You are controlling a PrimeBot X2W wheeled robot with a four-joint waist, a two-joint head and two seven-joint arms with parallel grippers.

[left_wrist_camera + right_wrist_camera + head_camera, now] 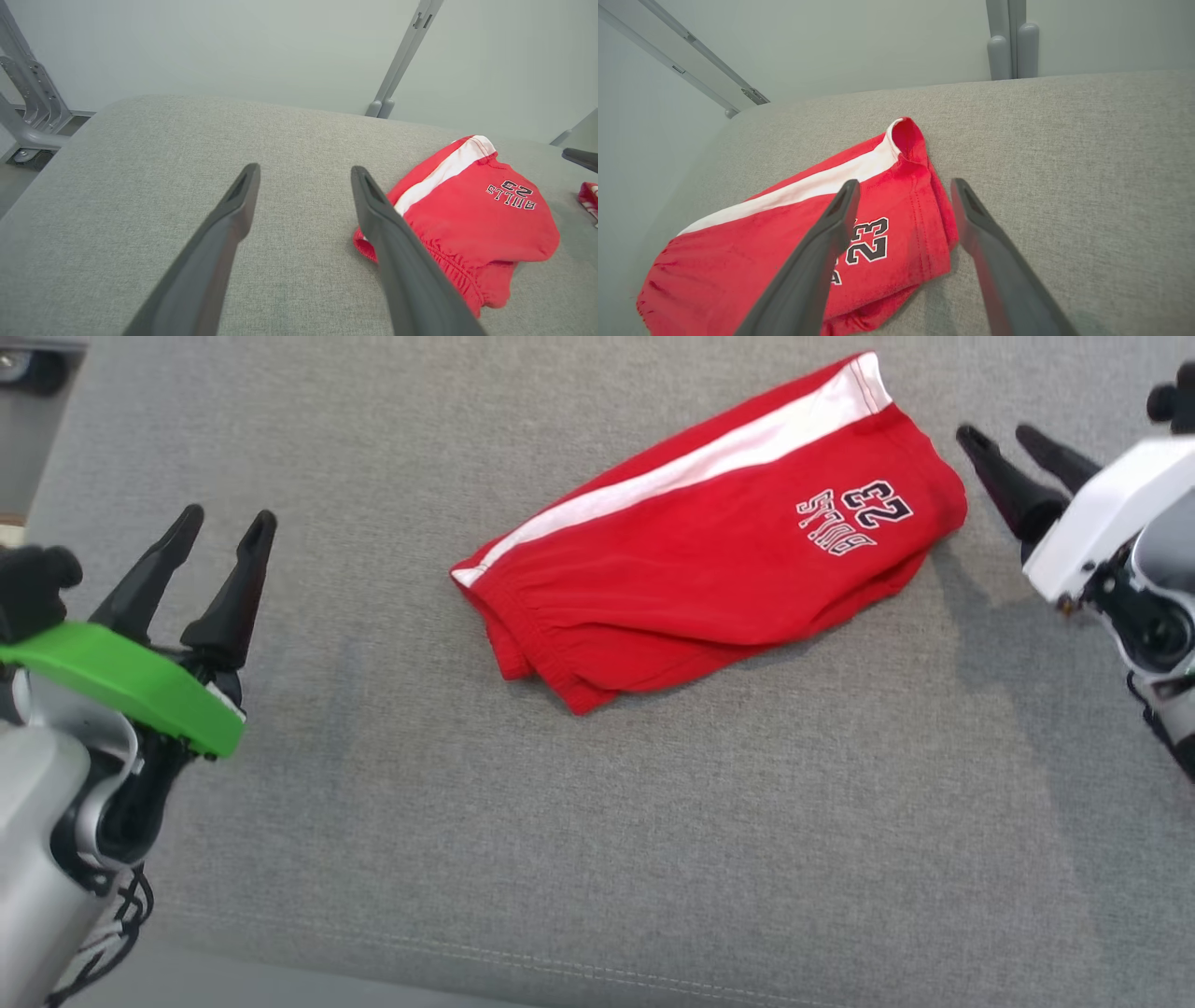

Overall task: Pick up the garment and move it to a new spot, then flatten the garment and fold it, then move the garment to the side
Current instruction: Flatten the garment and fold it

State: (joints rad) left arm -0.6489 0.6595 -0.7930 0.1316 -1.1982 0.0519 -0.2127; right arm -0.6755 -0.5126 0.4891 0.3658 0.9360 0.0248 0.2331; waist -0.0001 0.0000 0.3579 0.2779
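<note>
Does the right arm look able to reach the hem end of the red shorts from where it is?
Probably yes. The right gripper is open close beside the red shorts, fingers pointing toward the hem end, and nothing lies on the grey cushion between them.

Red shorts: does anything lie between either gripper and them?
Nothing visible does. The red shorts with a white side stripe lie on the grey fabric surface. The right gripper, jaws open, is close beside their printed end; the left gripper, jaws open, is further off across bare fabric.
</note>
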